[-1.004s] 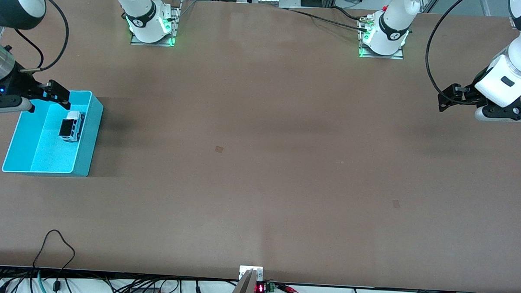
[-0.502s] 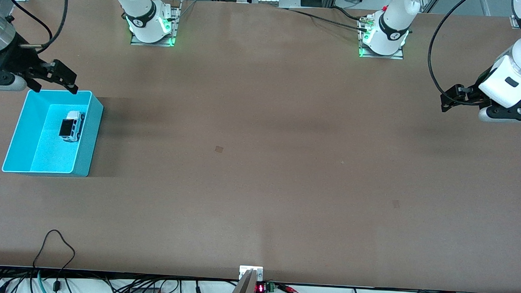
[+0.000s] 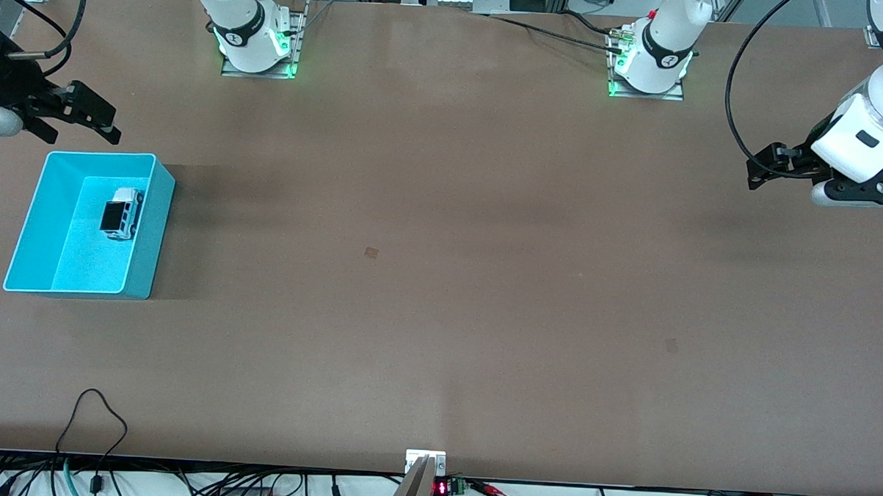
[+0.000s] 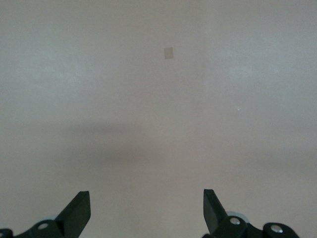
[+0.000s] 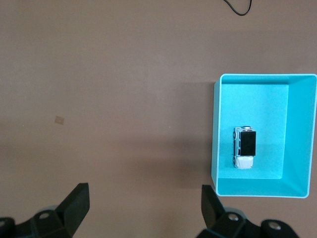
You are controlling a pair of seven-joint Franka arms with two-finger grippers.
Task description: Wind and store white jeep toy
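Turquoise bin sits at the right arm's end of the counter, and the white jeep toy lies on its floor, close to the wall that faces the middle of the counter, upright on its wheels with the black roof showing. From my right wrist view the jeep is clearly free of both walls, touching nothing but the bin floor.

My right pincer hangs over bare counter just beside the bin's rim, on the side toward the robot bases, fingers spread wide and empty. My left pincer waits over the other end of the counter, also wide and empty; its wrist view shows only bare surface between the fingers.

I judge the storing done, so the step in hand is to clear the arm away. To do it well I would lift the right pincer straight up before swinging it, so no finger clips the bin rim and jolts the toy. I would leave the fingers spread, since closing serves nothing here, and park the arm well apart from the bin.
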